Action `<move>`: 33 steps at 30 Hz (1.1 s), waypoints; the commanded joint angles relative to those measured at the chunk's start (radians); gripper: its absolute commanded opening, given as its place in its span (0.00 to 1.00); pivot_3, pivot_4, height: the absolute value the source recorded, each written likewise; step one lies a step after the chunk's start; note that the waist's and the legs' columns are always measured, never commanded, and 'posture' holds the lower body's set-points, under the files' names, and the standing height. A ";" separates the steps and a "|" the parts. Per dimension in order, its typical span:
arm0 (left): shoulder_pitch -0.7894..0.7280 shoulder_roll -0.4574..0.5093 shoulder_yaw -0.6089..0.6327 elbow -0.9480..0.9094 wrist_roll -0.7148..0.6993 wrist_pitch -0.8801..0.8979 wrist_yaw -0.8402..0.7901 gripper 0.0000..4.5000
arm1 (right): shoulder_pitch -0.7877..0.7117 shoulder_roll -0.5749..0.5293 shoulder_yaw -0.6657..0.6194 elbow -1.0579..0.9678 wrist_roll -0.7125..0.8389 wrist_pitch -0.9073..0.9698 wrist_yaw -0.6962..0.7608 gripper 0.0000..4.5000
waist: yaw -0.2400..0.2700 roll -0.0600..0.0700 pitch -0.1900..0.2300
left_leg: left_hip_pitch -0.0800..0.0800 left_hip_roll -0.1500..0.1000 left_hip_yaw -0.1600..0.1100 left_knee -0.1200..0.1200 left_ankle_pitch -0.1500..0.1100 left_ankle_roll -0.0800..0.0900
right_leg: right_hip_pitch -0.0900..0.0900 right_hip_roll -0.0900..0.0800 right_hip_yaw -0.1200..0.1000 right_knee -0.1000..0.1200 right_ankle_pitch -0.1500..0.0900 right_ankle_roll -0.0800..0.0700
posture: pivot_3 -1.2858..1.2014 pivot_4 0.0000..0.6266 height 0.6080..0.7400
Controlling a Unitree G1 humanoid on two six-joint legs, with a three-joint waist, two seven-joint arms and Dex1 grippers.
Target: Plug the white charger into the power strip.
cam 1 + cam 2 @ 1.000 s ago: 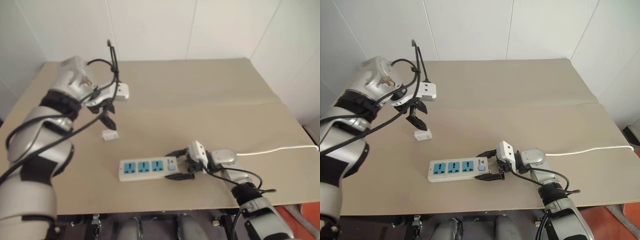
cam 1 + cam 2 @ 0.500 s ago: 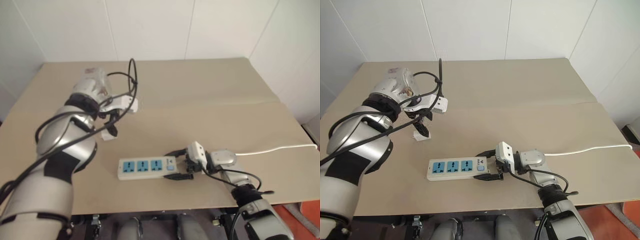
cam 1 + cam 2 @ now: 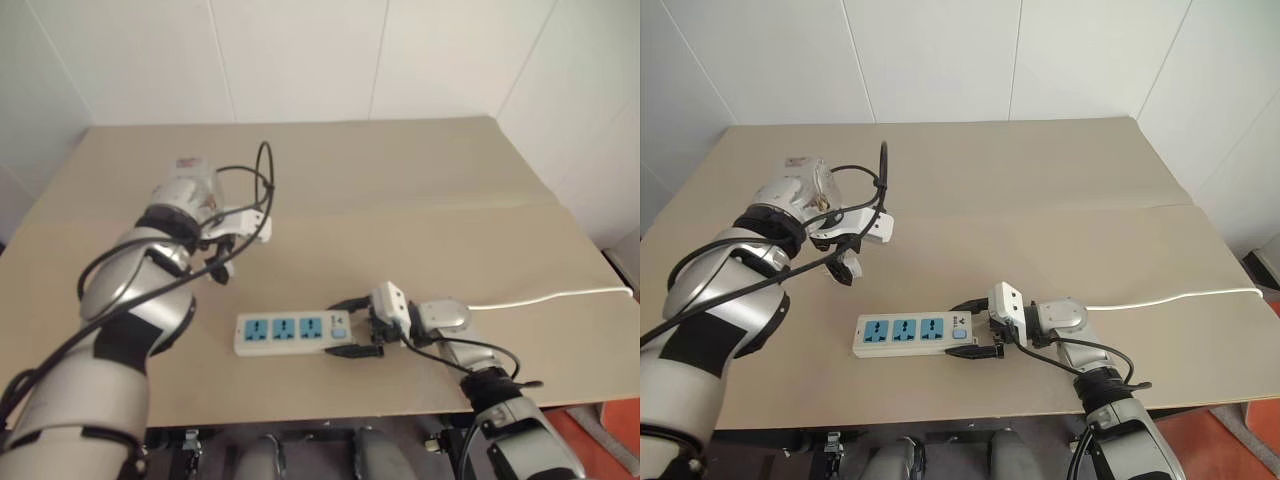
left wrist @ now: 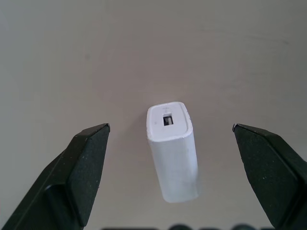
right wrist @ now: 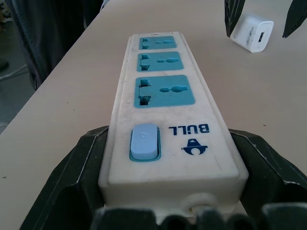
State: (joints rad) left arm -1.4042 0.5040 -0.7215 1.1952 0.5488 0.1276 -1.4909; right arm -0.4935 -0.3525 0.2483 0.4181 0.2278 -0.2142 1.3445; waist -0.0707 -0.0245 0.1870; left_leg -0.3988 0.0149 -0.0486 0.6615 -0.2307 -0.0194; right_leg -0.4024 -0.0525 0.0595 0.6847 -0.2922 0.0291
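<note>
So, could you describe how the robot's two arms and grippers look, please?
Both arms have silver-grey rounded shells with black bands at the joints, and loose black cables loop along them. Each wrist ends in a small white box. The left gripper and the right gripper each have two black, wedge-shaped fingers. I see a small reddish marking on the left arm near the wrist.

We find the white charger (image 4: 171,151) to be smooth plastic with a faint sheen. The power strip (image 5: 165,124) is scuffed white plastic with matt blue socket faces. The table (image 3: 400,180) appears matt, smooth and tan.
</note>
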 commanded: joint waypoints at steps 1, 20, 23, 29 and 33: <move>-0.006 0.004 0.017 -0.002 0.020 0.001 0.006 1.00 | 0.001 -0.005 0.023 0.016 -0.051 -0.003 -0.026 0.76 | 0.000 0.000 0.000 | 0.000 0.000 0.000 0.000 0.000 0.000 | 0.000 0.000 0.000 0.000 0.000 0.000 | 0.52 0.24 1.00; 0.030 0.009 0.027 -0.014 0.057 -0.043 0.005 0.22 | -0.004 -0.010 0.016 0.012 -0.056 0.011 -0.052 0.76 | 0.000 0.000 0.000 | 0.001 0.000 0.000 0.001 0.000 0.000 | 0.001 0.000 0.000 0.002 0.000 0.000 | 0.52 0.24 1.00; -0.017 0.010 0.105 -0.037 -0.011 -0.006 -0.023 0.22 | -0.001 -0.014 0.017 0.007 -0.054 0.014 -0.049 0.76 | 0.000 0.000 0.000 | 0.001 0.000 0.000 0.001 0.000 0.000 | 0.000 0.000 0.000 0.002 0.000 0.000 | 0.52 0.24 1.00; -0.154 0.029 0.335 -0.136 -0.311 0.243 -0.121 0.22 | 0.007 -0.023 0.021 -0.007 -0.051 0.012 -0.037 0.76 | 0.001 -0.001 0.000 | -0.002 0.000 -0.001 0.003 0.000 0.000 | 0.000 0.000 -0.001 0.002 0.000 0.000 | 0.52 0.24 1.00; -0.107 0.022 0.602 -0.327 -0.499 0.474 0.053 0.22 | -0.005 -0.021 0.024 -0.005 -0.050 0.018 -0.037 0.76 | -0.003 0.000 0.000 | 0.000 0.000 -0.001 0.003 0.000 0.000 | 0.000 0.000 0.000 0.002 0.000 0.000 | 0.52 0.24 1.00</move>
State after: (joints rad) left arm -1.5431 0.5199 -0.2169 0.9421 0.1305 0.5161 -1.5252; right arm -0.5011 -0.3610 0.2593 0.4044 0.2157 -0.2109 1.3130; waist -0.0738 -0.0249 0.1869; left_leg -0.3982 0.0152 -0.0498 0.6639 -0.2303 -0.0196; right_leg -0.4019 -0.0530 0.0594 0.6870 -0.2923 0.0294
